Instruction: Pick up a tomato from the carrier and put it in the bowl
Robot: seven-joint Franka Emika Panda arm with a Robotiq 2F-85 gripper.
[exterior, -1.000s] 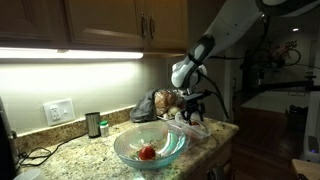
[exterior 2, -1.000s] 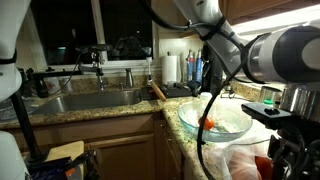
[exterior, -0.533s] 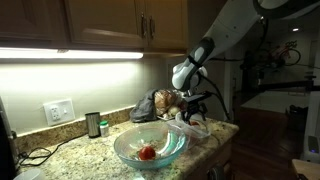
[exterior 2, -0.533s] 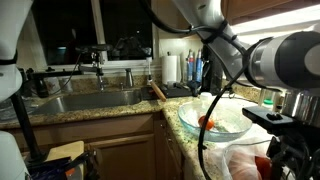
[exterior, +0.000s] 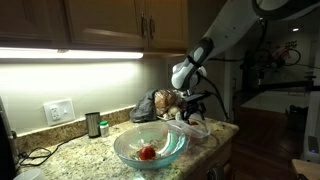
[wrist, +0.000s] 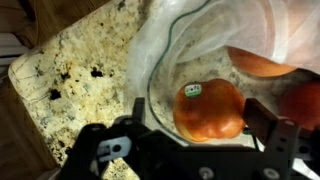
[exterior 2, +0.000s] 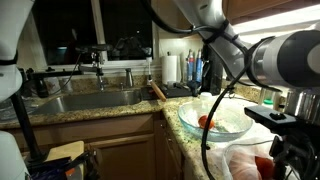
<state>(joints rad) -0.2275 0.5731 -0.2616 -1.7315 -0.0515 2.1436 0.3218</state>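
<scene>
Only the fingers have opened wider since a second ago: the end effector (wrist: 200, 118) still hangs over the carrier (wrist: 190, 45) at the worktop's (exterior: 80, 155) end, fingers apart around a tomato (wrist: 208, 108); a second tomato (exterior: 147, 152) lies in the bowl (exterior: 120, 143) by the front edge, open worktop beside the carrier

Looks across the worktop (exterior: 70, 155) toward the wall in an exterior view, mid-distance; faces the sink (exterior 2: 95, 100) along the worktop in an exterior view; shares the bowl (exterior: 170, 150) in both; from the wrist, stares down, close.

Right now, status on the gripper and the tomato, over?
Gripper open, jaws either side of the stickered tomato in the carrier. Not gripped. Second tomato lies in the bowl. Carrier rim close alongside.
</scene>
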